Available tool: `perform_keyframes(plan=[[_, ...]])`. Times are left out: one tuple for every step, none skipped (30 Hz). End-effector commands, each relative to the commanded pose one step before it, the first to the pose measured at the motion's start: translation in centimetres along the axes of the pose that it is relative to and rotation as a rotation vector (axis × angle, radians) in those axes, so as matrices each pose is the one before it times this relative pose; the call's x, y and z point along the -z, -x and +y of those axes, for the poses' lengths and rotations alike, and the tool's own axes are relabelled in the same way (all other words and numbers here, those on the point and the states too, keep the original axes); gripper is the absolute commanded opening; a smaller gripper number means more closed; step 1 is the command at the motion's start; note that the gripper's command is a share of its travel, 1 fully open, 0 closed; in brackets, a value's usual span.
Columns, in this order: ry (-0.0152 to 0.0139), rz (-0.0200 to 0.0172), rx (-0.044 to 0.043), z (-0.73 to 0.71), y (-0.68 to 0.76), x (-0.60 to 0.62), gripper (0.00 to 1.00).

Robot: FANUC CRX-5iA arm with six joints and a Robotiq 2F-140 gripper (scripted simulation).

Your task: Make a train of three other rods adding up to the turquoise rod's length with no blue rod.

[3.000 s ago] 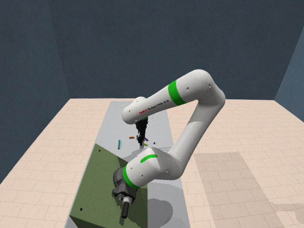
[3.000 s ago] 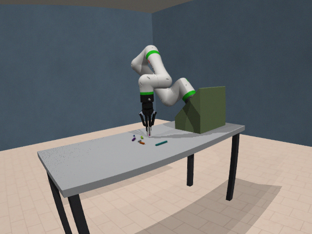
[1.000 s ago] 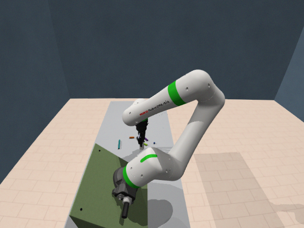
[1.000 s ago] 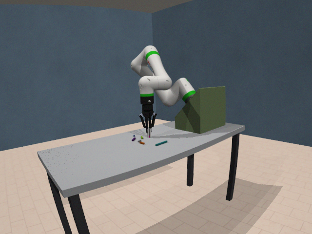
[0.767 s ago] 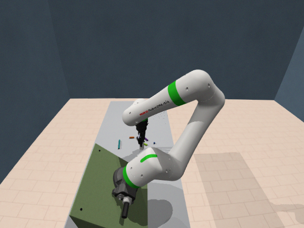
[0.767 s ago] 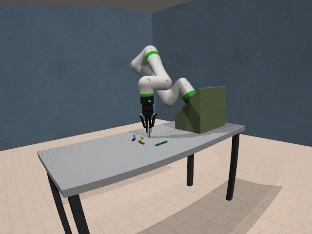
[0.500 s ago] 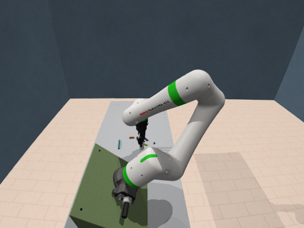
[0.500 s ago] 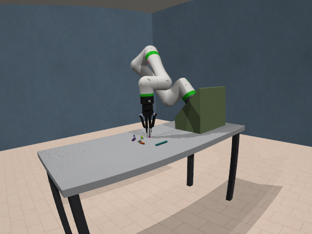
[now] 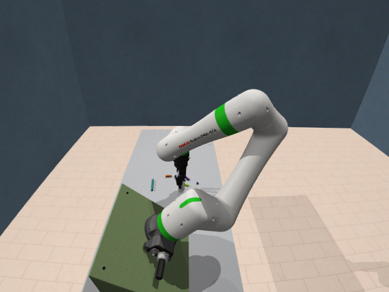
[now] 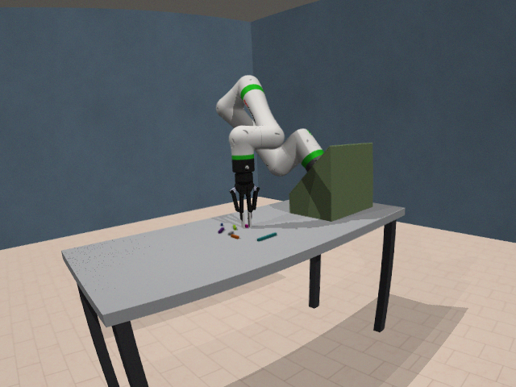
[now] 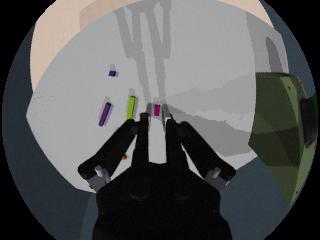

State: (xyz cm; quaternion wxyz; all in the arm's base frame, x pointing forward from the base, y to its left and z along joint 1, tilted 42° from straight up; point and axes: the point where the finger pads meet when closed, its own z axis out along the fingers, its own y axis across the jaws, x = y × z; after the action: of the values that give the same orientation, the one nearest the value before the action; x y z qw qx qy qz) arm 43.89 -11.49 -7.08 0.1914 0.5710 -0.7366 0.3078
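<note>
- The magenta rod point(image 10: 247, 226) point(image 11: 157, 110) lies on the desk point(image 9: 141, 157) point(image 10: 187, 266) point(image 11: 210, 55), between the two fingertips of the gripper point(image 9: 180, 187) point(image 10: 247, 225) point(image 11: 156, 109).
- The fingers point down and stand a little way open, with a narrow space on each side of the magenta rod in the wrist view; they have hold of nothing. Whether their tips touch the desk, I cannot tell.
- In the exterior view, the lime rod point(image 9: 186, 185) point(image 10: 235, 227) point(image 11: 131, 107) is near the magenta rod, to its left.
- The grey rod point(image 10: 230, 233) lies left of the fingers and nearer, just beside the orange rod point(image 9: 168, 176) point(image 10: 235, 236) point(image 11: 124, 157); whether those two touch is too small to tell.
- The purple rod point(image 9: 187, 177) point(image 10: 221, 230) point(image 11: 104, 114) is farther left, apart from the lime one.
- The blue rod point(image 9: 197, 183) point(image 10: 222, 224) point(image 11: 112, 73) sits on the far side of the purple rod.
- The turquoise rod point(image 9: 152, 184) point(image 10: 266, 236) lies flat to the right of the fingers and nearer, apart from the other rods.
- The rods are not joined in a train.
- Well to the right stands the green mount point(image 9: 116, 226) point(image 10: 351, 183) point(image 11: 270, 110), carrying the white arm point(image 9: 264, 151) point(image 10: 260, 108).
</note>
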Motion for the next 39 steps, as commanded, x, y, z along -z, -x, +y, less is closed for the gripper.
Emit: perform_keyframes(plan=[[-0.00023,-0.00026,-0.00001,-0.008,0.017,0.016,0.15],[0.00000,0.00000,0.00000,0.000,0.000,0.000,0.15],[0.00000,0.00000,0.00000,0.000,0.000,0.000,0.15],[0.00000,0.00000,0.00000,0.000,0.000,0.000,0.15],[0.00000,0.00000,0.00000,0.000,0.000,0.003,0.15],[0.00000,0.00000,0.00000,0.000,0.000,0.018,0.15],[-0.00001,0.00001,-0.00001,-0.001,0.000,0.046,0.15],[-0.00001,0.00001,-0.00001,-0.001,0.000,0.083,0.15],[0.00000,0.00000,0.00000,0.000,0.000,0.128,0.15],[0.00002,-0.00002,0.00001,0.001,0.000,0.176,0.15],[-0.00002,0.00002,-0.00001,-0.001,0.000,0.229,0.15],[0.00002,-0.00002,0.00001,0.001,0.000,0.280,0.15],[-0.00002,0.00002,-0.00001,-0.001,0.000,0.334,0.15],[0.00000,0.00000,0.00000,0.000,0.000,0.383,0.15],[0.00001,-0.00001,0.00000,0.000,0.000,0.429,0.15],[0.00000,0.00000,0.00000,0.000,0.000,0.470,0.15],[0.00000,0.00000,0.00000,0.000,0.000,0.505,0.15],[0.00000,0.00000,0.00000,0.000,0.000,0.533,0.15],[0.00000,0.00000,0.00000,0.000,0.000,0.000,0.15],[0.00000,0.00000,0.00000,0.000,0.000,0.000,0.15],[0.00000,0.00000,0.00000,0.000,0.000,0.553,0.15],[0.00000,0.00000,0.00000,0.000,0.000,0.563,0.15],[0.00000,0.00000,0.00000,0.000,0.000,0.563,0.15],[0.00000,0.00000,0.00000,0.000,0.000,0.553,0.15],[0.00000,0.00000,0.00000,0.000,0.000,0.532,0.15],[0.00000,0.00000,0.00000,0.000,0.000,0.501,0.15],[0.00000,0.00000,0.00000,0.000,0.000,0.461,0.15],[0.00000,0.00000,0.00000,0.000,0.000,0.411,0.15],[0.00001,-0.00001,0.00001,0.000,0.000,0.354,0.15],[0.00000,0.00000,0.00000,0.000,0.000,0.294,0.15],[0.00000,0.00000,0.00000,0.000,0.000,0.230,0.15],[0.00000,0.00000,0.00000,0.000,0.000,0.168,0.15],[0.00001,-0.00001,0.00001,0.001,0.000,0.110,0.15],[0.00001,-0.00001,0.00001,0.001,0.000,0.061,0.15],[0.00000,0.00000,0.00000,0.000,0.000,0.024,0.15],[0.00000,0.00000,0.00000,0.000,0.000,0.000,0.15],[0.00000,0.00000,0.00000,0.000,0.000,0.000,0.15],[0.00000,0.00000,0.00000,0.000,0.000,0.004,0.15],[0.00000,0.00000,0.00000,0.000,0.000,0.000,1.00]])
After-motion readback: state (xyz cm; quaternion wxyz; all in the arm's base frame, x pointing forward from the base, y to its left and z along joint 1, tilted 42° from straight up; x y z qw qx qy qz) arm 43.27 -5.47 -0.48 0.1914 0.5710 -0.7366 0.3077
